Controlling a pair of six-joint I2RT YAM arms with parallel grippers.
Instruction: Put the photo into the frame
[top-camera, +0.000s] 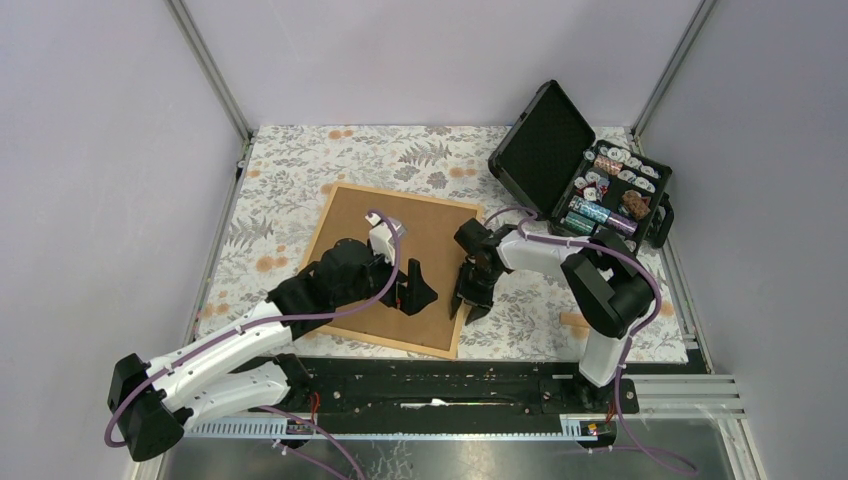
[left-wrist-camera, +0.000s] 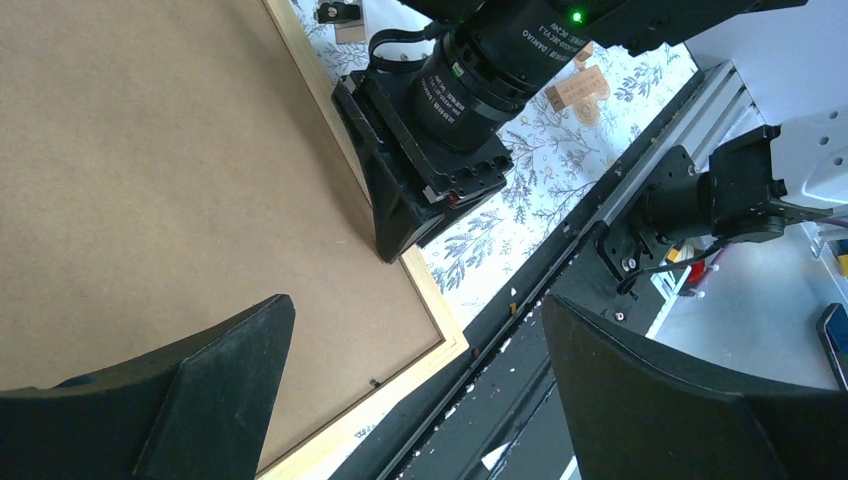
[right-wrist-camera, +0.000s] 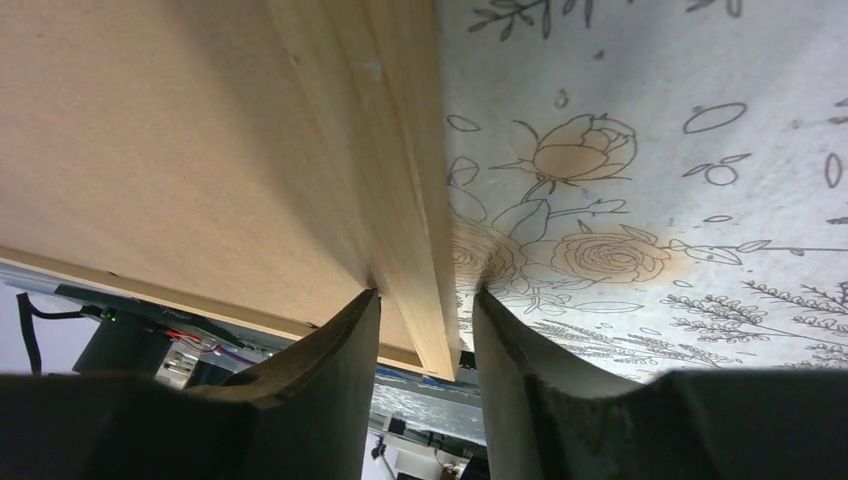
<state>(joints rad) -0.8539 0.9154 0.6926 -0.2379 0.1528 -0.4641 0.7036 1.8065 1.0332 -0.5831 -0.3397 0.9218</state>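
On the floral tablecloth (top-camera: 300, 160), the right gripper (right-wrist-camera: 425, 297) was closing around the frame's wooden edge while the left gripper (left-wrist-camera: 415, 300) hovered wide open over the backing board (left-wrist-camera: 150, 170).

You have the thin light-wood rectangular picture frame (top-camera: 412, 197) lying flat on the floral-print tablecloth (top-camera: 300, 160), left of centre, with the plain brown backing board (top-camera: 345, 225) inside it. The open black hard case (top-camera: 545, 150) stands behind and to the right, apart from the frame. Your left gripper (top-camera: 415, 290) hangs over the board near the frame's right rail. Your right gripper (top-camera: 470, 297) straddles that rail, one finger on the board side, one on the cloth side, seemingly touching it.
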